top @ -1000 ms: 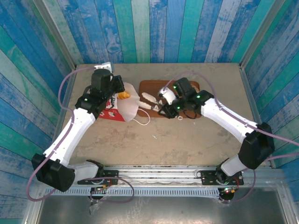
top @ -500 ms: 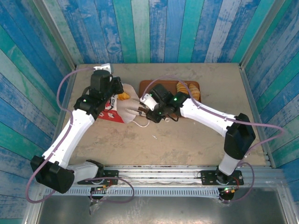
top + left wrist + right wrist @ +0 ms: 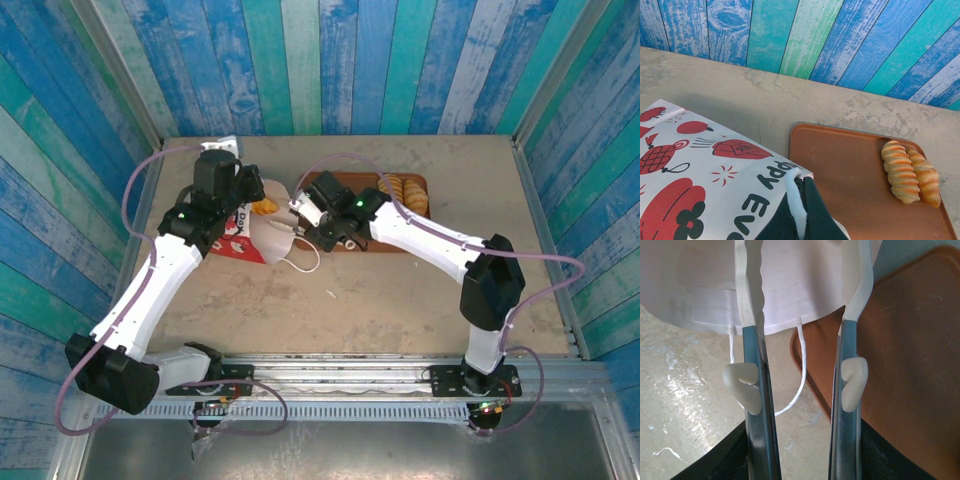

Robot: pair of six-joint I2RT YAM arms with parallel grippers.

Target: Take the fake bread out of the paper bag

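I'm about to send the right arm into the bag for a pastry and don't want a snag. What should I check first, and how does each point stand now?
1. Left gripper pinching the paper bag at its rim: ok.
2. Right gripper open and empty: ok.
3. Bread to fetch: an orange-brown piece shows at the bag mouth: ok.
4. Handle loop clear of the right jaws: not ok, it lies below the gap and may snag.
5. Free room on the tray beside the two croissants: ok.
6. Right gripper lined up with the opening: cannot tell.
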